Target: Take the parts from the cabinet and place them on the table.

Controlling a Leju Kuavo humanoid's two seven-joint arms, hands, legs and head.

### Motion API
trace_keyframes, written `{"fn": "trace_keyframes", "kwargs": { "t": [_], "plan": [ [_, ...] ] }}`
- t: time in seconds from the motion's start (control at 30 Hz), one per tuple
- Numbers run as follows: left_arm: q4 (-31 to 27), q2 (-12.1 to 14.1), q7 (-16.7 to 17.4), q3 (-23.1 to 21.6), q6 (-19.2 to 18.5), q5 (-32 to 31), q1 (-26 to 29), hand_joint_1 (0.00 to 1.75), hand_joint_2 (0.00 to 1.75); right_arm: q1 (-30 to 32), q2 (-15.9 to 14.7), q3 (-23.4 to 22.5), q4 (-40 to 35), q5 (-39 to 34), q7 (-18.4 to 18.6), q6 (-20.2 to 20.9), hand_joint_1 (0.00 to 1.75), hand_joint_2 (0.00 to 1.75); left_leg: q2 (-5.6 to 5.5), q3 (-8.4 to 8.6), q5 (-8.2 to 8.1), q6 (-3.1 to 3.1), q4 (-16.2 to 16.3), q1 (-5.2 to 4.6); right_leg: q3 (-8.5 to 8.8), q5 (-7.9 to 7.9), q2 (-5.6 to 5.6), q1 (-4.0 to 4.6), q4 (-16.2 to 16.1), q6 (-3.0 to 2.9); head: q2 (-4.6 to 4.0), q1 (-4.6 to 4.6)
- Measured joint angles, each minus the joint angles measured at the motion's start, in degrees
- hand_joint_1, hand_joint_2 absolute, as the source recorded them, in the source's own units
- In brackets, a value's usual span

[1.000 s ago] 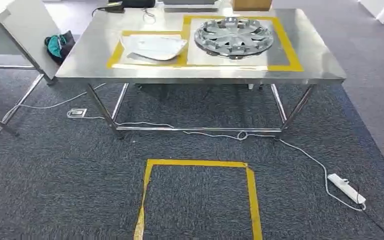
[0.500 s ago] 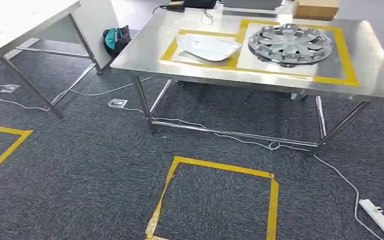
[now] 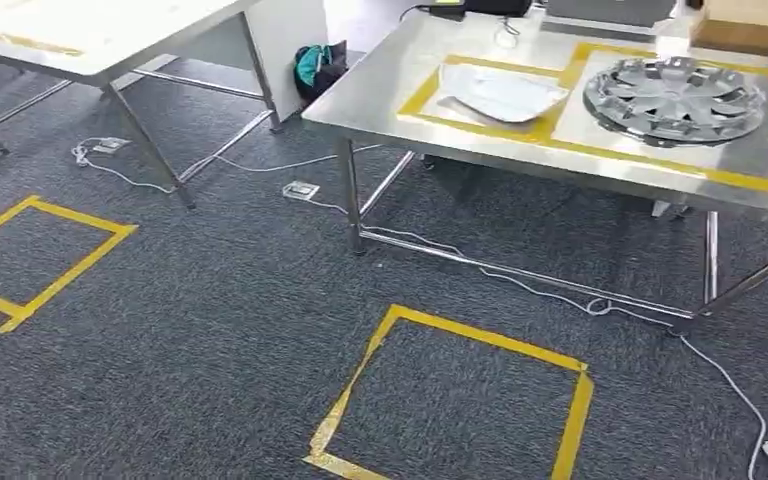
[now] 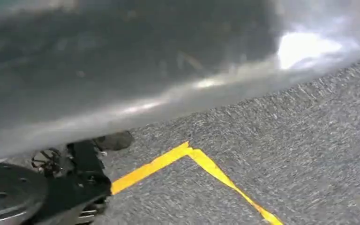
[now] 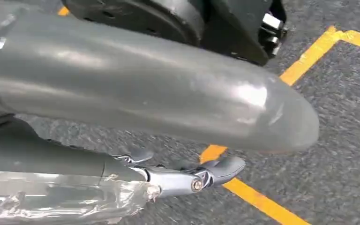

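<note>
Fingers [image 5: 215, 171] of the right hand [image 5: 178, 136], right wrist view: they lie stretched out and apart from the thick grey thumb [image 5: 168, 93], with nothing between them. The hand hangs over carpet and yellow floor tape [image 5: 258, 199]. In the left wrist view the left hand [image 4: 122, 70] is a grey blur, so you cannot tell how its fingers stand.

Head view: 2 parts rest on the steel tabletop [image 3: 380, 100], each inside its own taped frame. The white panel [image 3: 500, 90] is in the left frame and the hubcap [image 3: 674, 100] in the right, near each other but apart. The panel lies flat, its long axis roughly parallel to the tabletop's near edge. The hubcap lies face down and, being round, has no long axis.

The step in hand is probably a walk to the cabinet for another part. Keep both arms hanging close to the body, plant the feet away from the white cable [image 3: 520, 275], and steer wide of the table leg [image 3: 352, 195].
</note>
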Motion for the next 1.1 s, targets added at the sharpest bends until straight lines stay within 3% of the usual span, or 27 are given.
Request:
{"fn": "trace_keyframes", "kwargs": {
  "t": [0.07,0.1,0.13,0.17,0.23,0.27,0.3,0.33,0.37,0.4,0.43,0.47,0.57,0.6,0.63,0.67,0.7,0.77,0.8,0.83,0.9,0.93,0.97,1.0,1.1],
  "plan": [
    [0.2,0.0,0.0,0.2,0.0,0.0,0.2,0.0,0.0,-0.3,0.0,-0.1,0.0,0.0,0.0,0.0,0.0,0.0,-1.23,-0.29,-0.06,0.61,0.1,-0.26,0.61,0.02,-1.27,-0.17,-0.2,0.38,0.0,0.07],
    [0.3,0.0,0.0,0.3,0.0,0.0,0.2,0.0,0.0,-0.3,0.0,-0.1,0.0,0.0,0.0,0.0,0.0,0.0,-1.81,-0.12,0.38,1.22,-0.1,0.09,0.63,-0.21,-0.73,-0.42,0.0,0.98,0.0,-0.07],
    [0.3,0.0,0.0,0.4,0.0,0.0,0.3,0.0,0.0,-0.4,0.0,-0.1,0.0,0.0,0.0,0.0,0.0,0.0,-2.36,-0.3,0.55,1.53,-0.1,0.25,-0.21,-1.6,3.04,-0.53,1.5,1.52,0.0,0.28],
    [0.3,0.0,0.0,0.4,0.0,0.0,0.1,0.0,0.0,-0.4,0.0,-0.2,0.0,0.0,0.0,0.0,0.0,0.0,-2.88,-0.47,0.73,1.93,-0.1,0.27,-1.45,-3.83,5.13,-0.64,4.7,1.55,0.0,0.32],
    [0.5,0.0,0.0,0.4,0.0,0.0,-0.2,0.0,0.0,-0.1,0.0,-0.3,0.0,0.0,0.0,0.0,0.0,0.0,-4.53,-0.97,0.96,2.24,-0.1,0.24,-5.92,-8.56,6.2,-0.6,14.6,1.62,0.0,0.39],
    [0.5,0.0,0.0,0.4,0.0,0.0,-0.2,0.0,0.0,0.0,0.1,-0.3,0.0,0.0,0.0,0.0,0.0,0.0,-5.35,-1.08,1.07,2.27,-0.1,0.2,-7.58,-9.66,6.24,-0.6,18.2,1.57,0.0,0.37],
    [0.6,0.0,0.0,0.4,0.0,0.0,-0.1,0.0,0.0,0.0,0.1,-0.3,0.0,0.0,0.0,0.0,0.0,0.0,-6.15,-1.09,1.15,2.24,-0.1,0.2,-7.94,-9.15,6.24,-0.61,18.7,1.54,0.0,0.39],
    [0.7,0.0,0.0,0.4,0.0,0.0,0.0,0.0,0.0,0.0,0.1,-0.3,0.0,0.0,0.0,0.0,0.0,0.0,-7.01,-1.06,1.23,2.12,-0.1,0.23,-6.87,-7.18,6.26,-0.65,16.5,1.45,0.0,0.41],
    [0.7,0.0,0.0,0.5,0.0,0.0,0.1,0.0,0.0,0.0,0.1,-0.3,0.0,0.0,0.0,0.0,0.0,0.0,-7.88,-1.02,1.31,1.99,0.0,0.27,-4.82,-4.56,6.43,-0.75,12.1,1.37,0.0,0.39],
    [0.8,0.0,0.0,0.5,0.0,0.0,0.0,0.0,0.0,0.0,0.1,-0.3,0.0,0.0,0.0,0.0,0.0,0.0,-8.77,-0.99,1.4,1.83,0.0,0.32,-2.03,-1.69,7.37,-0.9,6.3,1.27,0.0,0.41],
    [0.8,0.0,0.0,0.5,0.0,0.0,0.0,0.0,0.0,0.1,0.1,-0.3,0.0,0.0,0.0,0.0,0.0,0.0,-9.46,-1.06,1.48,1.57,0.0,0.37,0.13,-0.23,9.82,-1.22,1.7,1.29,0.0,0.44],
    [0.8,0.0,0.0,0.5,0.0,-0.1,-0.2,0.0,0.0,0.0,0.2,-0.3,0.0,0.0,0.0,0.1,0.0,0.0,-10.04,-1.43,1.52,1.18,0.4,0.02,0.75,-1.17,11.93,-1.51,-0.1,1.26,0.0,0.37],
    [0.8,0.1,0.0,0.5,0.0,-0.1,0.1,0.0,0.0,-0.1,0.2,-0.3,0.0,0.0,0.0,0.1,0.0,0.0,-11.71,-2.08,2.27,-0.02,0.0,0.63,0.81,-0.97,10.33,-0.87,0.3,0.3,0.0,0.33],
    [0.9,0.1,0.0,0.5,0.0,-0.1,0.2,0.0,0.0,-0.2,0.2,-0.3,0.0,0.0,0.0,0.1,0.0,0.0,-12.48,-2.32,2.48,-0.39,0.0,0.67,0.92,-0.55,9.46,-1.16,0.0,-0.28,0.0,0.33],
    [0.9,0.1,0.0,0.6,0.1,-0.1,0.3,0.0,0.0,-0.3,0.3,-0.4,-0.1,0.0,0.0,0.0,0.0,0.0,-9.89,-2.61,1.66,-0.48,0.8,0.54,0.96,-0.26,8.61,-1.22,-0.2,-0.66,0.0,0.3],
    [0.9,0.1,0.0,0.6,0.0,-0.1,0.2,0.0,0.0,-0.2,0.3,-0.4,-0.1,0.0,0.0,0.0,0.0,0.0,-7.0,-3.85,-0.45,-0.74,3.4,0.39,0.89,-0.19,8.01,-1.15,-0.3,-1.06,0.0,-0.31],
    [0.9,0.1,0.0,0.6,0.0,-0.1,-0.1,0.0,0.0,-0.1,0.3,-0.4,-0.1,0.0,0.0,0.0,0.0,0.0,-5.7,-5.95,-3.09,-1.03,7.9,0.42,0.79,-0.17,7.07,-1.03,-0.3,-1.11,0.0,-0.37],
    [1.0,0.1,0.0,0.6,0.0,-0.1,-0.3,0.0,0.0,0.2,0.3,-0.4,-0.1,0.0,0.0,0.0,0.0,0.0,-5.06,-10.18,-7.0,-1.32,17.1,0.49,0.54,-0.2,5.01,-0.9,-0.3,-1.17,0.0,-0.39],
    [1.0,0.1,0.0,0.6,0.0,-0.1,-0.2,0.0,0.0,0.2,0.3,-0.4,-0.1,0.0,-0.1,0.0,0.0,0.0,-5.02,-10.76,-7.03,-1.41,18.5,0.56,0.48,-0.2,4.23,-0.87,-0.3,-1.17,0.0,-0.42],
    [1.0,0.1,-0.2,0.6,0.1,-0.4,0.0,0.0,0.0,0.2,0.3,-0.4,-0.1,0.3,-1.2,-0.7,0.0,0.0,-4.98,-9.95,-5.84,-1.4,17.5,0.58,0.49,-0.2,3.49,-0.86,-0.3,-1.16,0.0,-0.39],
    [1.0,0.1,-1.3,0.7,-0.2,-1.9,0.3,0.0,0.0,0.8,0.9,0.3,-2.3,0.8,-6.9,-2.6,0.0,0.0,-3.91,-5.05,-1.24,-1.14,8.7,0.56,0.68,-0.31,2.05,-0.87,-0.3,-1.01,0.0,-0.42],
    [1.0,0.1,-1.4,1.0,-0.5,-2.4,0.3,0.0,0.0,0.9,1.2,0.7,-3.5,0.6,-8.1,-2.6,0.0,0.0,-1.59,-1.97,0.57,-0.97,3.5,0.52,0.92,-0.42,1.53,-0.78,-0.2,-0.81,0.0,-0.42],
    [1.0,0.0,-1.6,1.3,-0.8,-2.8,0.1,0.0,0.0,1.1,1.3,1.1,-4.5,0.3,-8.2,-2.7,0.0,0.0,0.93,-0.5,0.27,-1.01,0.5,0.17,0.7,-0.74,0.99,-0.2,0.0,-0.36,0.0,-0.64],
    [1.0,-0.1,-1.6,1.4,-1.0,-3.0,0.0,0.0,0.0,1.2,1.4,1.4,-5.2,0.1,-8.2,-2.7,0.0,0.0,-0.08,-0.64,0.33,-0.13,0.4,0.22,0.34,-1.01,0.5,-0.07,0.1,-0.08,0.0,-0.61],
    [1.0,-0.2,-1.8,2.1,-1.0,-3.3,0.5,0.0,0.0,1.3,1.7,2.3,-7.0,-0.2,-8.3,-2.7,0.0,0.0,-2.09,-0.91,0.29,0.83,0.4,-0.04,1.79,-1.24,-1.43,-0.27,-0.2,0.59,0.0,-0.35]
  ]
}}
